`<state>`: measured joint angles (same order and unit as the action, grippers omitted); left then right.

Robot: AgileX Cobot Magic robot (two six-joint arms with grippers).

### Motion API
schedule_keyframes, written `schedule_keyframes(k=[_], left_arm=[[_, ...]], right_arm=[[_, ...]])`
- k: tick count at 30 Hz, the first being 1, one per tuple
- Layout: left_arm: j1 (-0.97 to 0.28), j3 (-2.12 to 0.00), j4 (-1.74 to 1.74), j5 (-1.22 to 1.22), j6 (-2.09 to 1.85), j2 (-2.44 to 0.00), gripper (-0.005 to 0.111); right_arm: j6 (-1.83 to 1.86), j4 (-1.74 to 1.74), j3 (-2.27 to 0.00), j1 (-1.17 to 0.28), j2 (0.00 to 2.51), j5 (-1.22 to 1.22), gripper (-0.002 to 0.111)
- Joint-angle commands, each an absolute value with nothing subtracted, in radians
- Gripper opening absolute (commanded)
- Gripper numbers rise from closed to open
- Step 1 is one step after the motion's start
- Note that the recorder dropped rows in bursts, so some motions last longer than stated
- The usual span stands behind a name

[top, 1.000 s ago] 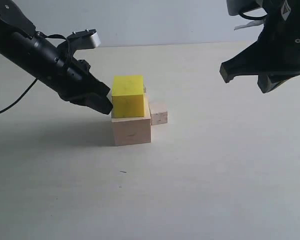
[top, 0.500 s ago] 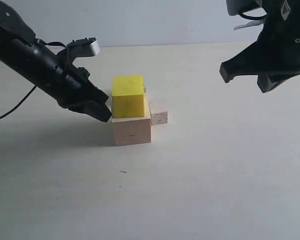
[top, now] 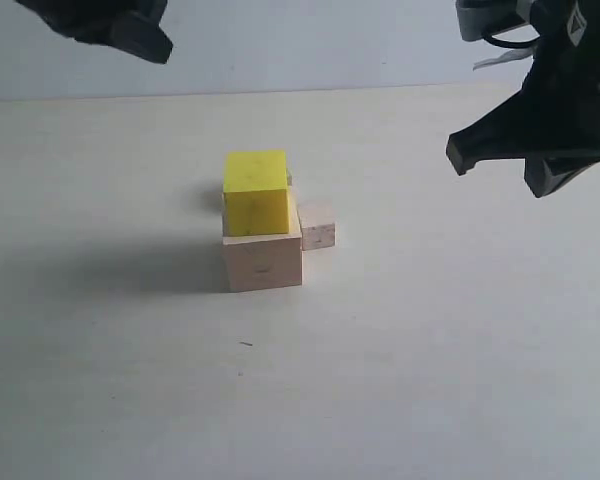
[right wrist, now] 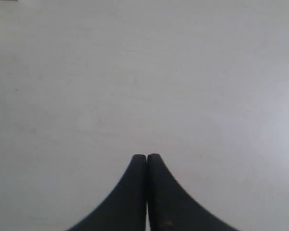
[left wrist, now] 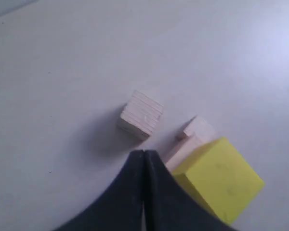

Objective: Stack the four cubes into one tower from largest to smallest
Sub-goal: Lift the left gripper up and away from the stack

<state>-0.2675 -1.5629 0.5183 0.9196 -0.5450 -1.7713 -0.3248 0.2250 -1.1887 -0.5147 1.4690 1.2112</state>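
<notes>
2nd-lg cube [top: 256, 192] bright yellow; lg cube [top: 264, 262], sm cube [top: 317, 224] pale wood; table [top: 430, 350] cream.

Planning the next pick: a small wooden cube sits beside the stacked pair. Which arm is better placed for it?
Probably right. The small wooden cube lies right of the yellow cube, on the side of the right gripper; the left gripper hangs high on the other side.
</notes>
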Motion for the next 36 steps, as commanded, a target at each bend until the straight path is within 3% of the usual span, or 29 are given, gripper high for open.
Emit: schedule_keyframes(k=[1,6,12,24,27,32,36], left_arm=[[-0.269,-1.775,0.447,1.038,-0.442,-1.890,0.000],[-0.344,-1.998,0.358,1.066,-0.408,-2.040,0.000],[-0.422,-2.117,0.163,1.089,-0.295,-2.129,0.000],[-0.429,-2.269,0.137,1.152,-0.179,-2.235,0.001],[-0.429,-2.295,0.137,1.164,-0.179,-2.251,0.013],[-0.429,-2.294,0.137,1.170,-0.170,-2.264,0.043],[-0.429,-2.294,0.137,1.172,-0.106,-2.283,0.054]], right_arm=[[-0.314,0.160,-1.183,-0.509,1.461,1.221,0.000],[-0.249,-0.059,-1.183,-0.512,1.461,1.179,0.000],[-0.226,-0.030,-1.165,-0.512,1.443,1.170,0.000],[-0.170,-0.056,-0.995,-0.512,1.328,1.092,0.000],[-0.135,-0.102,-0.994,-0.512,1.313,1.092,0.000],[-0.086,-0.167,-0.994,-0.512,1.295,1.085,0.000],[-0.070,-0.184,-0.994,-0.512,1.292,1.081,0.000]])
